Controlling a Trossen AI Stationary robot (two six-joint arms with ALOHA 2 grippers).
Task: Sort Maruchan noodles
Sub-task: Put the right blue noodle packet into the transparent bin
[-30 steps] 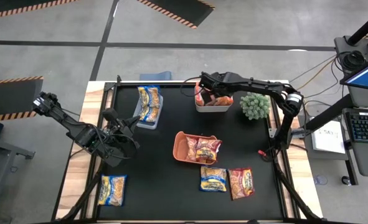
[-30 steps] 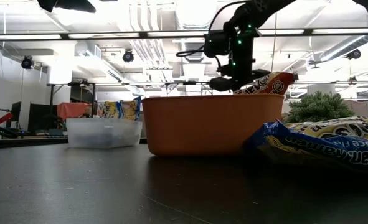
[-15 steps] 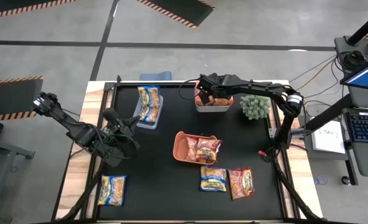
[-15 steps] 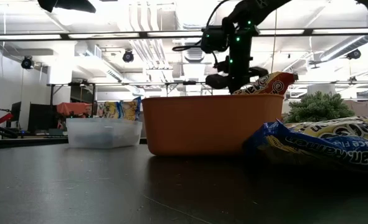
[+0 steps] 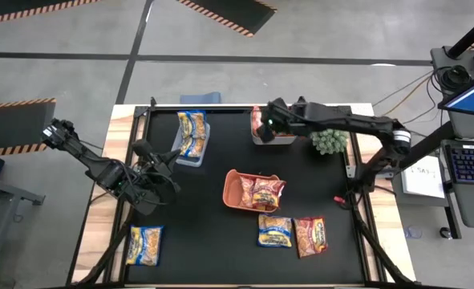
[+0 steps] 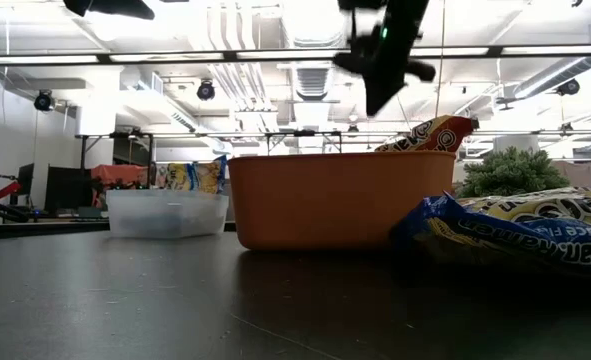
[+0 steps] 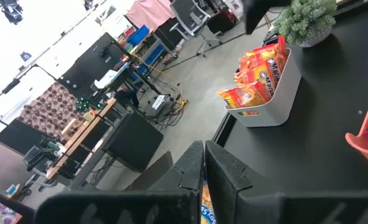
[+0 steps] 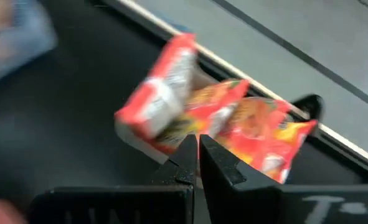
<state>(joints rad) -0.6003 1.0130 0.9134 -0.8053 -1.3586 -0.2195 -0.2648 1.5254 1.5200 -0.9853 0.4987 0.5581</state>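
Blue-and-yellow noodle packets (image 5: pixel 192 132) lie in a clear bin (image 5: pixel 190 157). Orange packets (image 7: pixel 253 78) stand in a white bin (image 5: pixel 272 139). Red packets (image 5: pixel 261 193) lie in an orange bin (image 5: pixel 230 189). A blue-and-yellow packet (image 5: pixel 274 231) and a red one (image 5: pixel 310 236) lie flat on the mat, and another blue-and-yellow packet (image 5: pixel 144 245) lies at the near left corner. My right gripper (image 8: pixel 198 149) is shut and empty above the white bin (image 8: pixel 134 134); it also shows in the high view (image 5: pixel 261 120). My left gripper (image 5: pixel 171 158) is shut and empty beside the clear bin.
A small green potted plant (image 5: pixel 328 136) stands right of the white bin. In the low view the orange bin (image 6: pixel 340 200) stands in the middle, the clear bin (image 6: pixel 165 212) behind it at the left, and the blue-and-yellow packet (image 6: pixel 515 235) near the camera. The mat's near middle is bare.
My right gripper has gone up from just over the white bin and now stands well above it, its arm stretched out more. The packets in the white bin stay where they were. My left arm has kept still.
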